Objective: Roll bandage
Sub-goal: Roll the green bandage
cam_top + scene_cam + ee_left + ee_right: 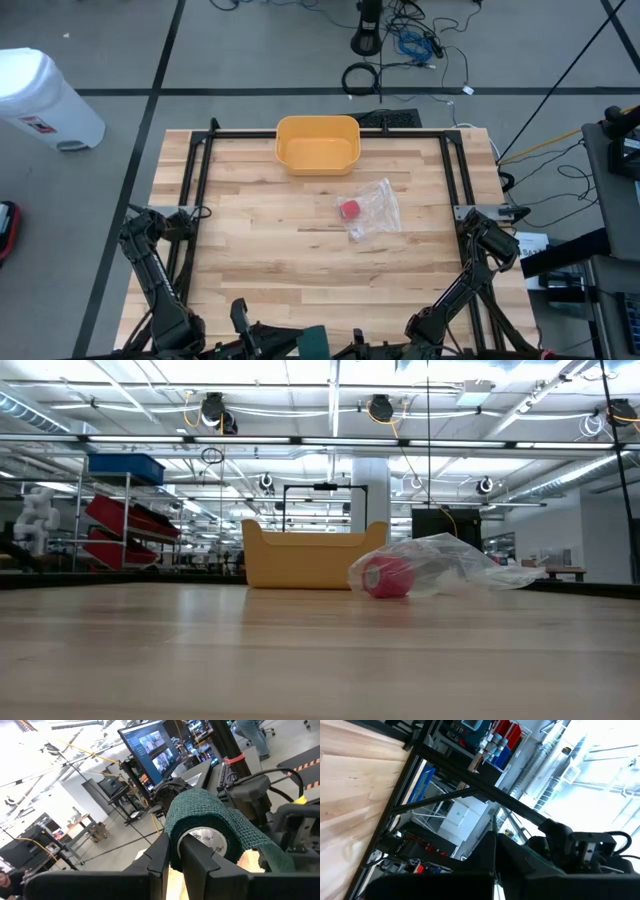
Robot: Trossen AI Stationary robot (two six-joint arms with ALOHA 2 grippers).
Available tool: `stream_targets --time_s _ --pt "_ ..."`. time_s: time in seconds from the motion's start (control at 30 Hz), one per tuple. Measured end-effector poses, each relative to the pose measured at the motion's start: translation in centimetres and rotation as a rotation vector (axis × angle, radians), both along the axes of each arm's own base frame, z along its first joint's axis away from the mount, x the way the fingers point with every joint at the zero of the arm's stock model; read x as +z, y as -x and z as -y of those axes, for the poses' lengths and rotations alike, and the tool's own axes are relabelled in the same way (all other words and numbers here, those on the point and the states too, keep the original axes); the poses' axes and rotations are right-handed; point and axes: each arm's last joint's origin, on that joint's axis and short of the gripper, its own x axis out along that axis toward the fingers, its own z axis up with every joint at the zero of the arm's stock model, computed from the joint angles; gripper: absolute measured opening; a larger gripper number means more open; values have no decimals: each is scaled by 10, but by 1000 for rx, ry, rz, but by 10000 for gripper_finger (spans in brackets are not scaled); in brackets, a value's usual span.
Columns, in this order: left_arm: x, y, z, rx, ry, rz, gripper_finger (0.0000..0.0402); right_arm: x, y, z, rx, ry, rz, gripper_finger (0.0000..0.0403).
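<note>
Gripping a green bandage roll [205, 827] clamped between its fingers at the table's near edge, the left gripper [172, 855] looks mid-roll, while the right gripper [495, 865], beside it, is pinched shut, a loose tail apparently still unwound.

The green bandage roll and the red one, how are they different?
The green bandage roll is held up off the table by the left gripper, while the red bandage roll lies on the wooden table. The green bandage roll is bare, with a loose tail hanging out; the red bandage roll sits inside a clear plastic bag. Both are wound-up rolls of bandage.
</note>
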Motion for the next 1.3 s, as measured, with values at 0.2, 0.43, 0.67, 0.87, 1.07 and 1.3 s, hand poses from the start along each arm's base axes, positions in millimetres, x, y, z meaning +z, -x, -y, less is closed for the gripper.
stream_targets --time_s 0.2,0.43,0.67,0.87,1.07,1.3 --pt "-1 0 -1 20 -10 -8 47 2 3 -2 7 -22 18 1" --pt "-3 -2 -3 42 -34 -23 47 14 10 -14 40 -77 34 1" --pt "-3 -9 -9 72 -40 -28 47 51 18 -34 124 -218 61 0" --pt "-5 -12 -10 40 -68 -43 47 88 15 -42 147 -279 53 0" --pt "-9 -13 -9 9 -94 -66 47 124 14 -43 146 -244 89 0" --pt "-11 -11 -8 1 -99 -78 47 160 15 -40 181 -276 164 0"
